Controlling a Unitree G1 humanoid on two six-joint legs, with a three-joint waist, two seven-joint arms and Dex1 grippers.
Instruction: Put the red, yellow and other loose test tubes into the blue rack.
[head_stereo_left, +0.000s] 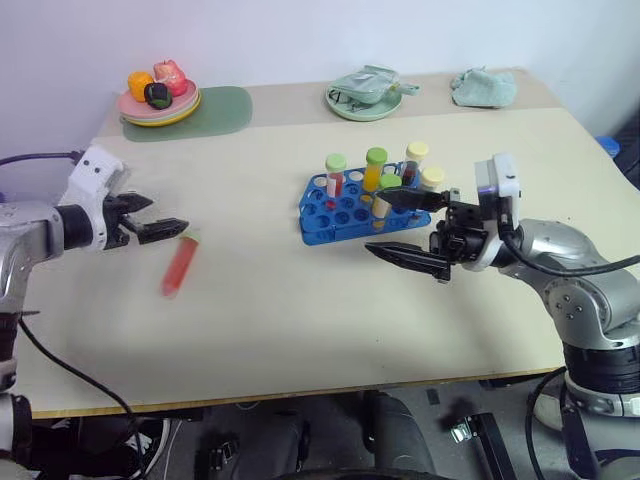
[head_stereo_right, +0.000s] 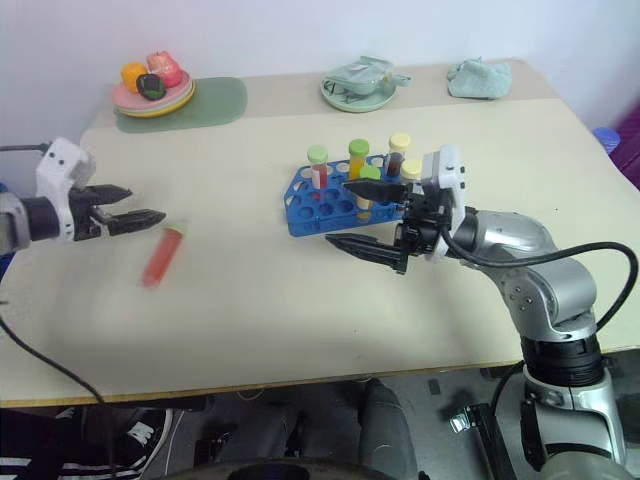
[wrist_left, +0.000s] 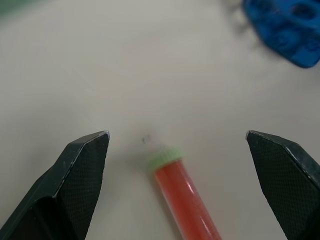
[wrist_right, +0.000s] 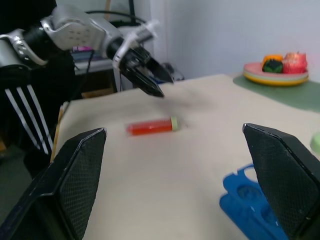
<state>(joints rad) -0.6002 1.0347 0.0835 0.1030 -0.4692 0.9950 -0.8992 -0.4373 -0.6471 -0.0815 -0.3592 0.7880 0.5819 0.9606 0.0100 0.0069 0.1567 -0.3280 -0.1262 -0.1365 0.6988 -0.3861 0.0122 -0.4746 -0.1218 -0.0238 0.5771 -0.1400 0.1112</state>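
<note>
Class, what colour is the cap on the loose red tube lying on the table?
Light green cap; clearest in the left wrist view.

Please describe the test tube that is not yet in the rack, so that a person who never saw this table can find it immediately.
On the beige table, look to the robot's left of the blue rack, where the left gripper hangs with open fingers. Just beside its tips lies the red test tube with a pale green cap. It is the one tube lying flat on the tabletop; the others stand upright in the rack.
</note>
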